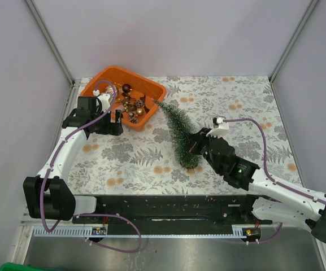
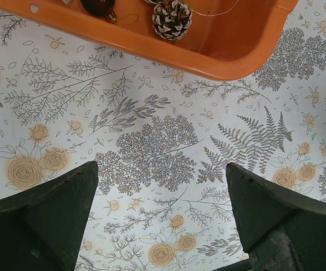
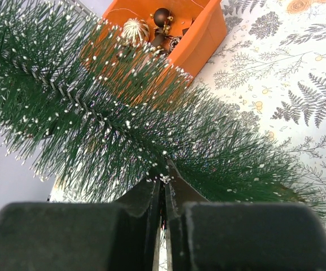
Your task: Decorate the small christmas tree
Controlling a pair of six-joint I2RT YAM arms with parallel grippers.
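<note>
The small christmas tree [image 1: 179, 132], dark green with white-frosted needles, slants across the middle of the table. Its tip points at the orange tray [image 1: 103, 76] and its round base is toward me. My right gripper [image 1: 196, 145] is shut on the tree low on its length. In the right wrist view the fingers [image 3: 164, 172] are pressed together deep in the needles [image 3: 95, 113]. My left gripper [image 1: 117, 123] hangs open over the bare cloth just in front of the tray's near edge [image 2: 151, 42], with nothing between its fingers [image 2: 161, 165].
The tray holds several ornaments: a pine cone [image 2: 172, 18], a brown ball [image 3: 162, 16] and a white-gold ball [image 3: 135, 29]. A floral cloth [image 1: 236, 107] covers the table. Walls close in on the left, back and right.
</note>
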